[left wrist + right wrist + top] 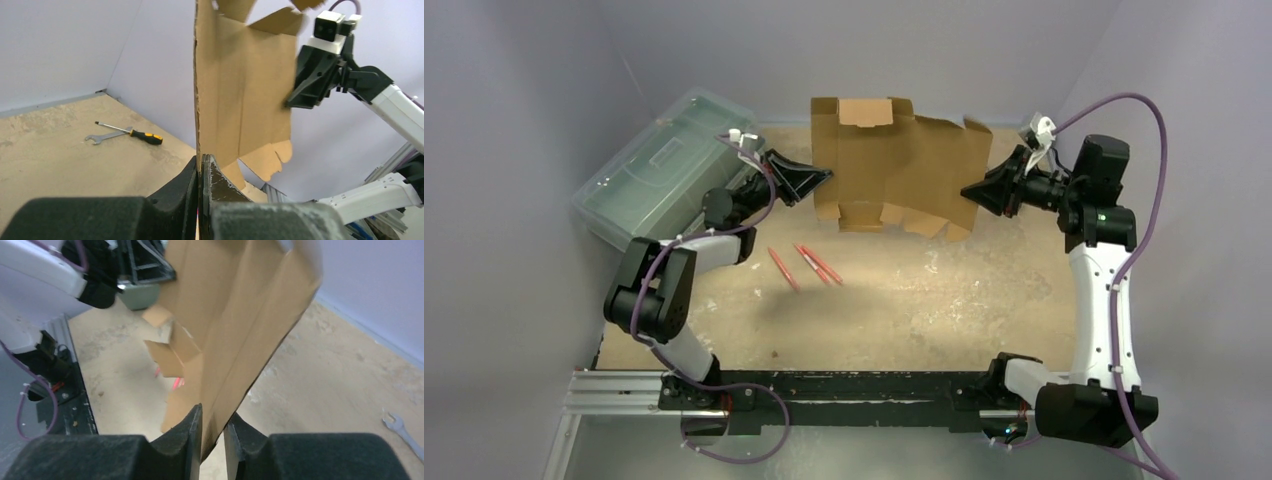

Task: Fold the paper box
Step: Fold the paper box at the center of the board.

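Note:
The paper box [894, 165] is a flat brown cardboard blank with flaps and tabs, held up in the air above the back of the table. My left gripper [824, 180] is shut on its left edge; in the left wrist view the edge of the box [240, 90] stands pinched between the closed jaws of the left gripper [201, 162]. My right gripper [967, 192] is at the right edge. In the right wrist view a corner of the box [235, 315] sits inside the right gripper [214, 420], whose jaws stand slightly apart with a gap showing.
A translucent green plastic case [659, 165] lies at the back left. Red pens [809, 263] lie on the table below the box. A screwdriver [132, 133] and a wrench [97, 139] lie near the wall. Grey walls enclose three sides.

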Robot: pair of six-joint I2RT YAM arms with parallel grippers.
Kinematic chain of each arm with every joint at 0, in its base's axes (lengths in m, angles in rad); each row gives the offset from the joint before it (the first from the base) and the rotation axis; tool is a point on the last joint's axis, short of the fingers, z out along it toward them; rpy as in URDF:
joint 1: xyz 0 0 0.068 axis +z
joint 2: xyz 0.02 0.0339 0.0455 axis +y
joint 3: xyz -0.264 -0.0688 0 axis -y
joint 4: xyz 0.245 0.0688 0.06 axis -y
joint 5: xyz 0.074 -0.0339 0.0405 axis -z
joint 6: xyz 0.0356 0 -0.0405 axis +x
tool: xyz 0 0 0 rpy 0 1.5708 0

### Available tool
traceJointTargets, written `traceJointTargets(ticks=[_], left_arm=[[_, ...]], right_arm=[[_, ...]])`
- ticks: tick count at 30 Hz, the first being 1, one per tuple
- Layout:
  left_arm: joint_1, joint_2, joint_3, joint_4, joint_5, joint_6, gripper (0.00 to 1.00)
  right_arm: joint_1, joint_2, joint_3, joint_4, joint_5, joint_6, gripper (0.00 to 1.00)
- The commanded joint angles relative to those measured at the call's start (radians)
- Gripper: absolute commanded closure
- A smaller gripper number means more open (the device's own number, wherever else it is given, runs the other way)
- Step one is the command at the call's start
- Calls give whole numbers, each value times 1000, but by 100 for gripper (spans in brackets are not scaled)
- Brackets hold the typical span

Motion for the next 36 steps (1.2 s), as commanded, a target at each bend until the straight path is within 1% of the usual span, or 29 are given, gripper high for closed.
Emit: traceJointTargets(ticks=[1, 5, 8, 10, 11, 14, 17, 27, 33, 36], left_arm=[[-2, -122, -71, 95, -14, 38, 100], [-2, -233, -133, -112, 21, 154, 100], [-7, -312, -155, -284, 41, 248, 100], [-19, -359, -155, -403, 48, 322, 100], [-28, -379, -151, -466, 47, 362, 100], [-58, -420, -141, -594, 44, 456, 100], [-77, -432, -140, -645, 45, 488, 100], [-93, -417, -127, -678, 71, 508, 100], [-124, -406, -65, -847, 79, 610, 100], [-146, -397, -34, -921, 75, 659, 100]], right_arm=[[-3, -28, -33, 21, 96, -41, 70], [-3, -34, -47, 12, 119, -86, 49], [-3, -27, -29, -16, 146, -139, 27], [-3, -19, -9, -36, 150, -170, 17], [-3, -15, 1, -47, 149, -183, 14], [-3, -4, 18, -84, 140, -220, 10], [-3, 2, 27, -108, 123, -249, 7], [-1, 6, 17, -133, 96, -297, 5], [3, 45, 102, -272, 57, -418, 2], [36, 59, 132, -323, 47, -457, 1]])
